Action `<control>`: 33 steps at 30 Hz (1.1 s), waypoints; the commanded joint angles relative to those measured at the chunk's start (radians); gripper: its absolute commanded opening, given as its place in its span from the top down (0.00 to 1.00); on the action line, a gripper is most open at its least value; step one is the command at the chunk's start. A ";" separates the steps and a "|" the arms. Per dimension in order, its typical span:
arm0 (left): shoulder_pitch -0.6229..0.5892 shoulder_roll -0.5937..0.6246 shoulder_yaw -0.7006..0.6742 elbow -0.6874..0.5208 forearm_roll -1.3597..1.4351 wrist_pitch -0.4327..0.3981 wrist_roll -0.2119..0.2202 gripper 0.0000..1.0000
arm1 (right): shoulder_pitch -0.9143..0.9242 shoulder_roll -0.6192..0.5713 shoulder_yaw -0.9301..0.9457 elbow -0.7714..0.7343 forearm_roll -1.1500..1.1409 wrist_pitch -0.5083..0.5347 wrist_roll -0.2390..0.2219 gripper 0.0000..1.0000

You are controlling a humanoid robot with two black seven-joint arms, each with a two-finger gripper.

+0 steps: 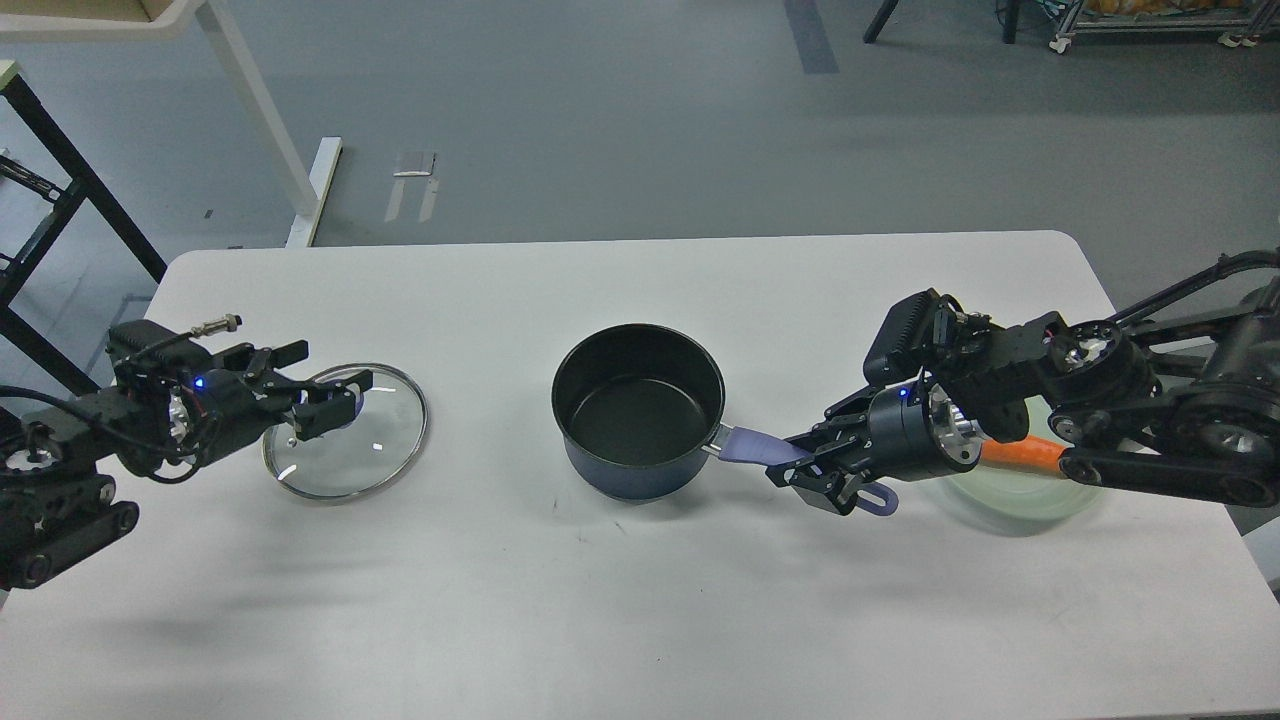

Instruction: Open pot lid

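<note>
**A:** Where's the glass lid (347, 432) sitting?

**B:** Flat on the white table (640, 600), toward the left edge, well apart from the saucepan (638, 410). Steel rim all round. Its knob is hidden behind the left gripper (325, 393), so I can't make out its colour or shape from here.

**A:** Left fingers?

**B:** Spread apart, one reaching toward the far edge, the other over the lid's far-left part. Whether either tip touches the glass, I can't tell; they're dark against the dark gripper body.

**A:** And the pan?

**B:** Mid-table, uncovered, black inside, blue wall outside. Its purple handle (757, 449) points toward the right edge. The handle's outer end runs into the right gripper (822, 468) and is mostly covered; only the hanging loop pokes out on the near side.

**A:** Right fingers?

**B:** Pinched on that handle, one above, one below, as far as the black-on-black lets me judge.

**A:** Anything behind that arm?

**B:** A pale green plate (1020, 490) near the right edge, largely hidden by the wrist and forearm. An orange carrot (1020, 455) lies on it, only its middle stretch visible. Both arms are cut off at the view's sides.
</note>
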 commanded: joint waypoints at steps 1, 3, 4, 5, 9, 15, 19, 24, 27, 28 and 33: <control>-0.055 0.002 0.002 0.000 -0.159 -0.008 0.000 0.01 | 0.004 -0.008 0.012 0.000 0.013 -0.003 0.004 0.11; -0.081 0.005 -0.006 0.000 -0.240 -0.015 0.000 0.01 | 0.002 -0.014 0.050 -0.003 0.028 -0.014 0.005 0.07; -0.095 0.009 -0.006 0.000 -0.289 -0.026 0.000 0.01 | 0.001 -0.021 0.075 -0.007 0.052 -0.018 0.005 0.06; -0.112 0.014 -0.007 0.000 -0.336 -0.037 0.000 0.01 | 0.001 -0.032 0.093 -0.015 0.083 -0.021 0.005 0.04; -0.179 0.011 -0.009 0.005 -0.594 -0.101 0.000 0.01 | -0.001 -0.102 0.200 -0.032 0.163 -0.017 0.005 0.02; -0.234 -0.001 -0.019 0.008 -0.977 -0.192 0.000 0.01 | -0.059 -0.179 0.466 -0.115 0.273 -0.014 0.007 0.01; -0.233 -0.029 -0.062 0.017 -1.206 -0.238 0.000 0.01 | -0.116 -0.228 0.612 -0.181 0.495 -0.015 0.007 0.01; -0.233 -0.125 -0.148 0.103 -1.309 -0.247 0.000 0.01 | -0.186 -0.225 0.721 -0.295 0.765 -0.017 0.007 0.01; -0.230 -0.202 -0.190 0.187 -1.320 -0.273 0.000 0.01 | -0.212 -0.204 0.751 -0.351 0.877 -0.020 0.007 0.01; -0.230 -0.230 -0.194 0.221 -1.322 -0.284 0.014 0.01 | -0.222 -0.195 0.759 -0.359 0.916 -0.023 0.007 0.01; -0.228 -0.320 -0.269 0.302 -1.393 -0.379 0.070 0.00 | -0.257 -0.127 0.791 -0.437 1.091 -0.047 0.007 0.01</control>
